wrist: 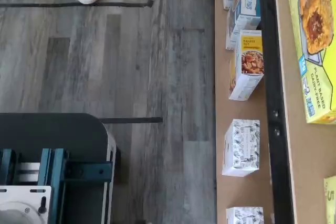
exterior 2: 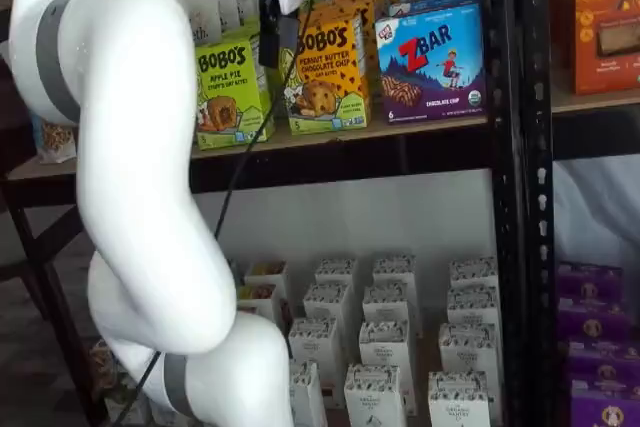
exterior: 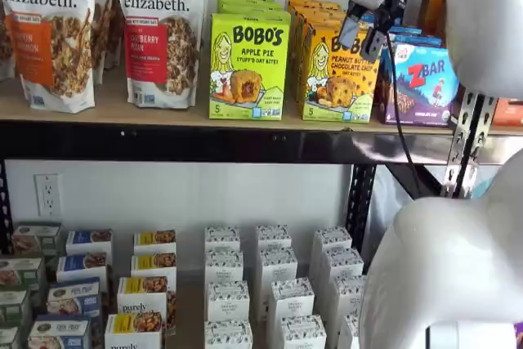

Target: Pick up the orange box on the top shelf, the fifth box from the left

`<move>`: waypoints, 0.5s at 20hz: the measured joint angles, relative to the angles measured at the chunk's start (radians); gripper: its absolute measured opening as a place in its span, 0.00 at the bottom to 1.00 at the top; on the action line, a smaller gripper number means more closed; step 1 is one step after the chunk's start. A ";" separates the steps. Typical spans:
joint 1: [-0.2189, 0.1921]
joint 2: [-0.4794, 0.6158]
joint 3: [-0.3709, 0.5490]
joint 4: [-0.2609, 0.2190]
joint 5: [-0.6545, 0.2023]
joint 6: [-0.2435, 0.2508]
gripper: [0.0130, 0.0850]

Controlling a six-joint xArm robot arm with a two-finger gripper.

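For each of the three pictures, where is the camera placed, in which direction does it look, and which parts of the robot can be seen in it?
Wrist view: on the wrist, looking down at the floor and shelf edges; only the dark mount shows.
Shelf view: frontal, facing the top shelf; the gripper hangs before the orange box, jaws apart.
Shelf view: from an angle; the white arm fills its left side.
Both shelf views share the orange box, the apple pie box and the ZBar box.

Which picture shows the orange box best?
A shelf view shows the orange box best: front-on, its lettering readable, though the gripper overlaps its upper corner. The other shelf view shows it at an angle. The wrist view misses it.
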 joint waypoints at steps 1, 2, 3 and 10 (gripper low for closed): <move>-0.006 0.000 0.000 0.012 0.005 -0.002 1.00; -0.014 -0.001 -0.003 0.026 0.013 -0.003 1.00; -0.016 -0.003 -0.004 0.029 0.017 -0.003 1.00; -0.053 -0.048 0.042 0.105 -0.038 -0.015 1.00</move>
